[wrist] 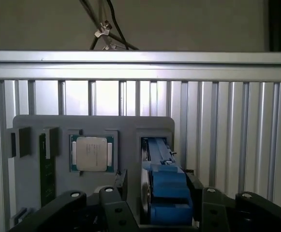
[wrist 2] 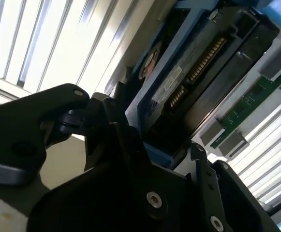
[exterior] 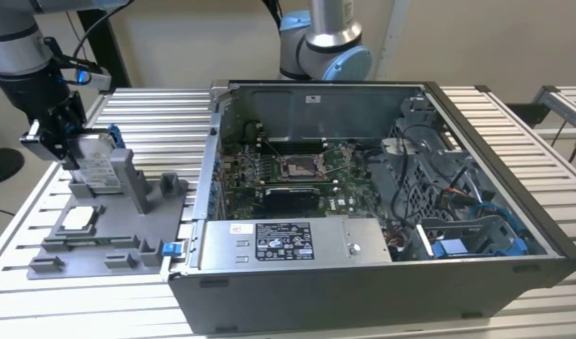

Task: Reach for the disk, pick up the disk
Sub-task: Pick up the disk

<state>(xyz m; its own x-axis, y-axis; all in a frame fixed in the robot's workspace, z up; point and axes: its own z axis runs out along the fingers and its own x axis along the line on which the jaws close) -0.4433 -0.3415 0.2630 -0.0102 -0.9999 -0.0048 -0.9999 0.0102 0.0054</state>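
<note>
The disk (exterior: 97,168) stands on edge in a slot of the grey holder (exterior: 127,233) at the exterior view's left, its white label facing out and its blue bracket (wrist: 167,193) along the top edge. My gripper (exterior: 73,145) has come down over it, one finger by each flat face, and is still open around the disk. In the first wrist view the fingers (wrist: 122,182) flank the blue bracket. The second wrist view shows the disk's connector edge (wrist 2: 203,58) between the black jaws. The disk's lower part still sits in the slot.
A square white-topped chip (wrist: 92,153) and a green memory stick (wrist: 47,174) lie in the same holder. An open computer case (exterior: 363,212) fills the slatted table (exterior: 155,106) to the exterior view's right. Another arm's base (exterior: 326,42) stands behind it.
</note>
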